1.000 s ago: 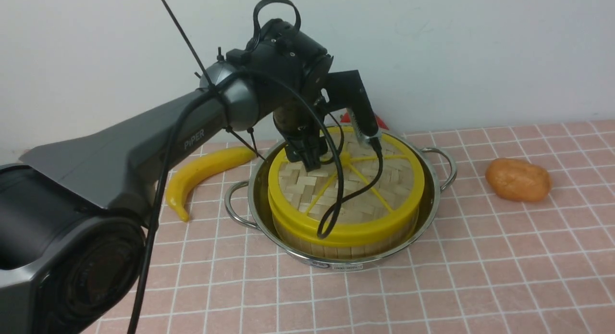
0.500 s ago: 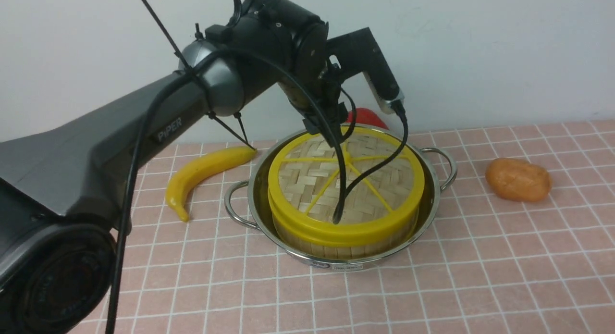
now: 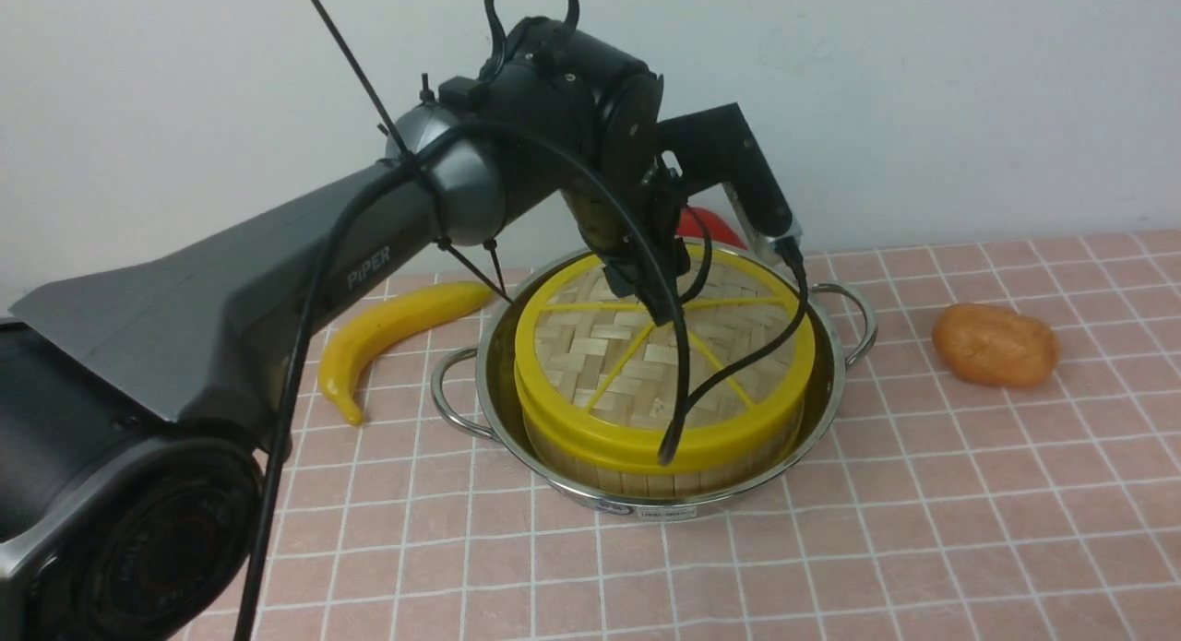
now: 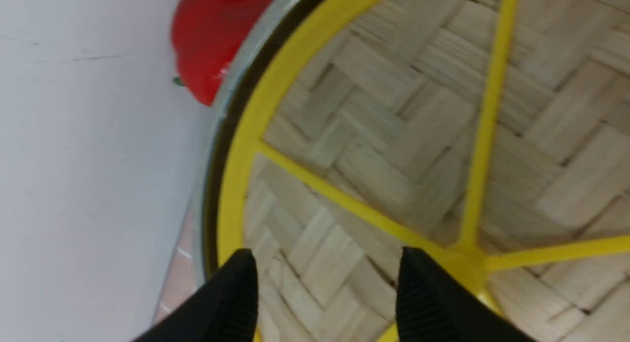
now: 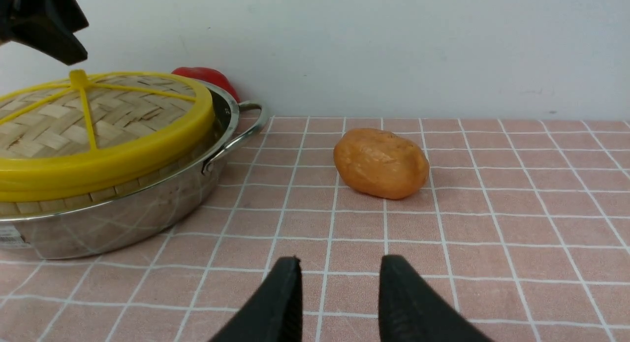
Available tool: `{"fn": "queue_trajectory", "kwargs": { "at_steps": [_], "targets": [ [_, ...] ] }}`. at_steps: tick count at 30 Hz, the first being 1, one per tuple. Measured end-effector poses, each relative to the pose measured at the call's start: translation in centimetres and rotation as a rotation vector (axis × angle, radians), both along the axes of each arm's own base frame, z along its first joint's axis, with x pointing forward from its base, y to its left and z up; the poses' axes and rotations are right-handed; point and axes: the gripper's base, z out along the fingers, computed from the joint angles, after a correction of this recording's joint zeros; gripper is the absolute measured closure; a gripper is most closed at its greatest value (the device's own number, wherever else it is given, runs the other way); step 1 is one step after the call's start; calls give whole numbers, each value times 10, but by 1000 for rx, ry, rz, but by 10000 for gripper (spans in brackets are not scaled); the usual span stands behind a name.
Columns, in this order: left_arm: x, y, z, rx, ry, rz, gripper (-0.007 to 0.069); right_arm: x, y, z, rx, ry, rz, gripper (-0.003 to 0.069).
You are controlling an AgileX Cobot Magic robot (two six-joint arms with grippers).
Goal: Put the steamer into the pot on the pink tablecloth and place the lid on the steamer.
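Observation:
The steel pot (image 3: 837, 344) stands on the pink tablecloth (image 3: 923, 530). Inside it sits the steamer (image 3: 646, 480), with the woven lid (image 3: 600, 355) lying flat on top. My left gripper (image 3: 650, 302) hovers just above the lid near its yellow hub. In the left wrist view the left gripper (image 4: 327, 256) is open with only the lid (image 4: 393, 135) showing between its fingers. My right gripper (image 5: 339, 261) is open and empty, well above the cloth to the right of the pot (image 5: 123, 219). It does not show in the front view.
A yellow banana (image 3: 387, 332) lies left of the pot. An orange lump (image 3: 995, 344) lies on the cloth to the right. A red object (image 3: 706, 224) sits behind the pot by the wall. The left arm's cables dangle over the lid.
The left gripper rose off the lid, shifted right and dipped back towards the hub, its jaws narrowing a little. The lid stayed on the steamer. The right gripper has not moved.

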Motion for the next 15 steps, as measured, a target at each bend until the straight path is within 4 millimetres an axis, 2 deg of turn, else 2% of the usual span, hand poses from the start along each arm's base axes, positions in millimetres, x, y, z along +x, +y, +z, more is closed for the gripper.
{"fn": "queue_trajectory", "kwargs": {
  "at_steps": [7,11,15],
  "targets": [
    [-16,-2,24,-95,58,2,216,0,0,0,0,0,0,417],
    [-18,-2,24,-93,78,-5,216,0,0,0,0,0,0,417],
    [-16,-3,15,-76,91,-4,216,0,0,0,0,0,0,417]
  ]
}}
